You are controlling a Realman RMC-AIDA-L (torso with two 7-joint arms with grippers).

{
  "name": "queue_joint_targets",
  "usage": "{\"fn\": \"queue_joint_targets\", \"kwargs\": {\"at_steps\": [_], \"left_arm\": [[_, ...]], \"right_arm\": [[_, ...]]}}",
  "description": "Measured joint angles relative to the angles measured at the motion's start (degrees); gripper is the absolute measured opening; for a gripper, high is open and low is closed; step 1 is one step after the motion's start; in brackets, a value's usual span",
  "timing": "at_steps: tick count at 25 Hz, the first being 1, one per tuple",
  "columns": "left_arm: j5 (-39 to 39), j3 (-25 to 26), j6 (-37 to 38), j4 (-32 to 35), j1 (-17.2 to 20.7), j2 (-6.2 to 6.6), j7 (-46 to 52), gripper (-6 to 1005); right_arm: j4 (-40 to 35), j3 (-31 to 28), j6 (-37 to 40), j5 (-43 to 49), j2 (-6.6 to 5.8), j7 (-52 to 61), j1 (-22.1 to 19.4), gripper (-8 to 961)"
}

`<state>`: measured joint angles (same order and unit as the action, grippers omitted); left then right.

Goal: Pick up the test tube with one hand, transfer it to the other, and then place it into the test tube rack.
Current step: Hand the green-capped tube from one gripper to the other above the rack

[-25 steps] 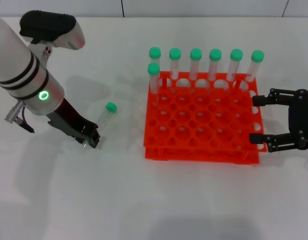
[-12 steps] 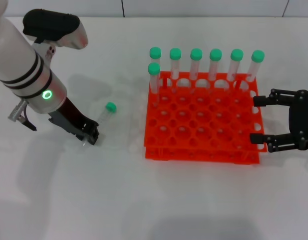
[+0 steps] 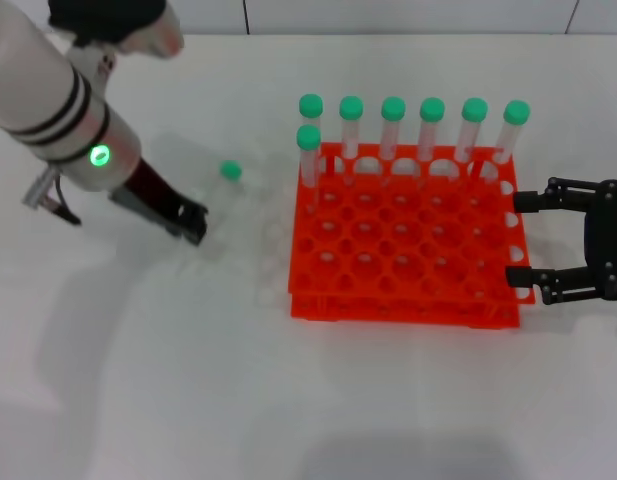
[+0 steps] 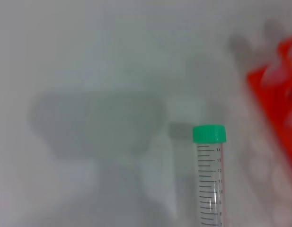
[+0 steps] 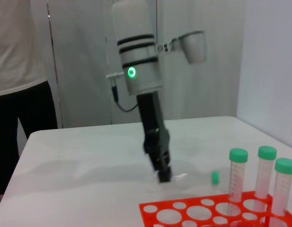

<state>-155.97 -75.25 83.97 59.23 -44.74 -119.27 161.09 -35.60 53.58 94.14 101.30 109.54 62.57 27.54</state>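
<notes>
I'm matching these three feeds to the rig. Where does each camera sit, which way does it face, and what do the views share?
Head view: on the robot's head, facing forward and down at the table; shows the left gripper, the right gripper and the test tube rack.
Left wrist view: on the left arm, looking down at the test tube; no fingers show.
Right wrist view: on the right arm, facing across the table at the left gripper.
Shared: the tube and the orange rack appear in all three.

White table (image 3: 288, 400) under everything. Seven spare green-capped tubes (image 3: 392, 125) upright: six in a row, one just in front at the row's end, all left of and beyond the right gripper (image 3: 513, 238). Person (image 5: 18, 56), white shirt and dark trousers, stands past the table edge, beyond the left gripper (image 5: 163, 176).
</notes>
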Motion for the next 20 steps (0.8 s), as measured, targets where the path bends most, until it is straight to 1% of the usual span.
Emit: {"fn": "queue_joint_targets", "kwargs": {"at_steps": [2, 5, 8, 10, 14, 17, 20], "left_arm": [[-0.33, -1.41, -1.02, 6.16, 1.96, -0.05, -0.65, 193], [-0.42, -3.59, -4.92, 15.53, 5.43, -0.08, -2.53, 193], [0.38, -3.77, -10.51, 20.55, 7.75, -0.08, -4.48, 194], [1.56, -4.10, -14.65, 21.88, 9.17, -0.08, -6.20, 194], [7.19, -4.41, -21.98, 22.26, 11.64, -0.06, -10.25, 193], [14.99, -4.14, -24.86, 22.00, 12.97, 0.00, -17.38, 193], [25.73, -2.22, -24.41, 20.85, 13.86, 0.04, -29.06, 194]], "right_arm": [[-0.16, -0.13, 0.08, -0.21, -0.05, 0.04, -0.32, 849], [-0.51, -0.48, 0.30, -0.33, 0.04, 0.22, -0.67, 849], [-0.69, -1.02, 1.06, -0.33, 0.18, 0.21, -1.09, 849], [-0.79, -1.34, 1.70, -0.33, 0.24, 0.22, -1.33, 849], [-0.80, -1.60, 2.60, -0.70, 0.31, 0.25, -1.81, 848], [-0.80, -1.68, 3.27, -1.00, 0.32, 0.29, -2.01, 848], [-0.82, -1.70, 3.63, -1.02, 0.32, 0.47, -1.96, 848]]}}
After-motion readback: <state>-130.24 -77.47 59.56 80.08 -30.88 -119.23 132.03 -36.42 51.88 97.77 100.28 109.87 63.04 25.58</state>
